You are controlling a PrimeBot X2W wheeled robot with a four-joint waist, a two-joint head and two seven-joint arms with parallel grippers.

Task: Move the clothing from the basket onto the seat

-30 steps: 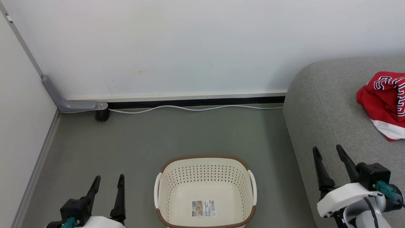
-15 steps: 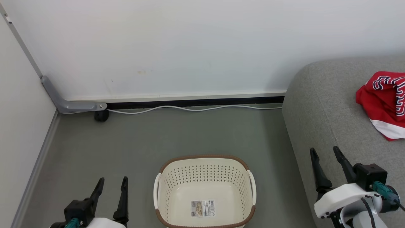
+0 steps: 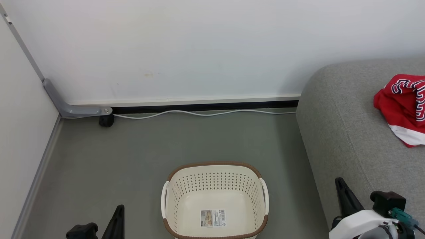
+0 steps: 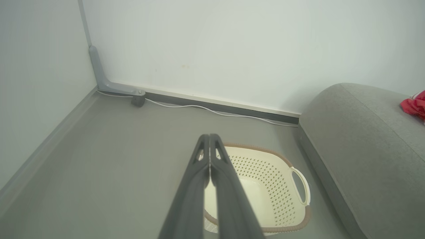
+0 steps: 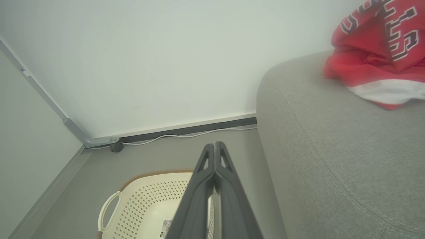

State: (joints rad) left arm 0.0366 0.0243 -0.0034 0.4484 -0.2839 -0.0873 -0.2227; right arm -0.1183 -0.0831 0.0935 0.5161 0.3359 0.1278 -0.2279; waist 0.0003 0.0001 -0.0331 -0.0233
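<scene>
Left: my left gripper (image 4: 210,141) hangs above the grey floor (image 3: 132,149), its two dark fingers pressed flat together with nothing between them.

Centre: the basket (image 3: 215,164) stands upright on the floor just beside that gripper. I see nothing in it but the paper label (image 3: 212,218) on its base.

Right of centre: my right gripper (image 5: 215,147) is likewise closed and empty, poised near the front edge of the seat (image 3: 348,132).

Far right: the clothing (image 3: 403,106) lies in a red heap on the seat cushion, well apart from both grippers. Navy-and-white lettering and a white band show. The frame cuts off the far side, so I cannot tell how many garments it comprises.

Finding: the transfer is still to be done, with both arms idle. In my judgement the next move calls for grasping the red clothing on the seat, to put it into the basket.
</scene>
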